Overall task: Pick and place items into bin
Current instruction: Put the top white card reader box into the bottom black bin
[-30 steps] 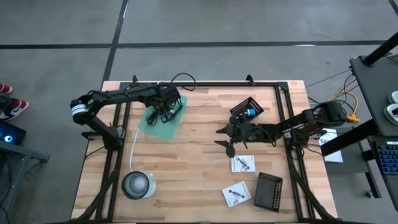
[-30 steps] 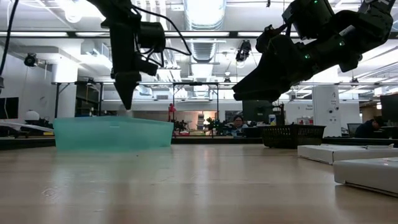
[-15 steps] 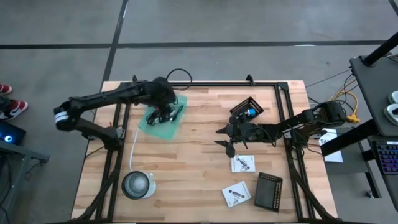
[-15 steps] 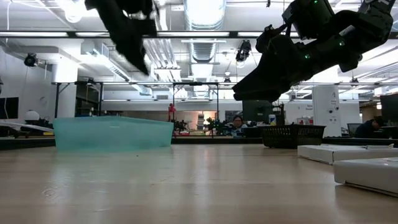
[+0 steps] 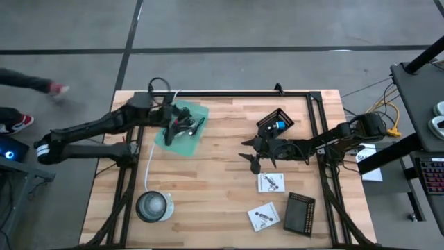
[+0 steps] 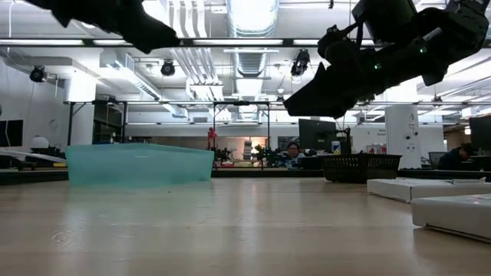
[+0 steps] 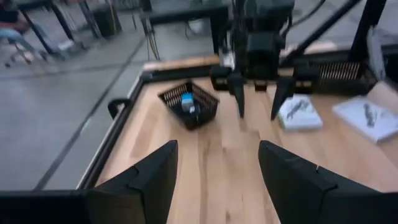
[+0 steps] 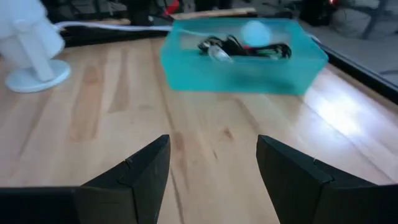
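Left gripper: the left gripper hung above the table's far-left part, at the near-left rim of the translucent teal plastic bin; its two dark fingers were spread wide with nothing between them.
Right gripper: the right gripper hovered over bare wood near the table's middle, its dark fingers likewise spread apart and empty.
Bin: the teal bin sat on the light wooden table, toward the far-left corner.
Items in bin: black coiled cables and a silvery piece lay inside it, touching each other.
Items on table: two white printed packets lay near the right arm's side, one closer to the front edge than the other.
Basket: a small black mesh basket stood just beyond the right gripper, holding a small blue piece.
Other: a flat black ribbed tray lay beside the nearer packet; a white corded device on a round base stood at the front left.
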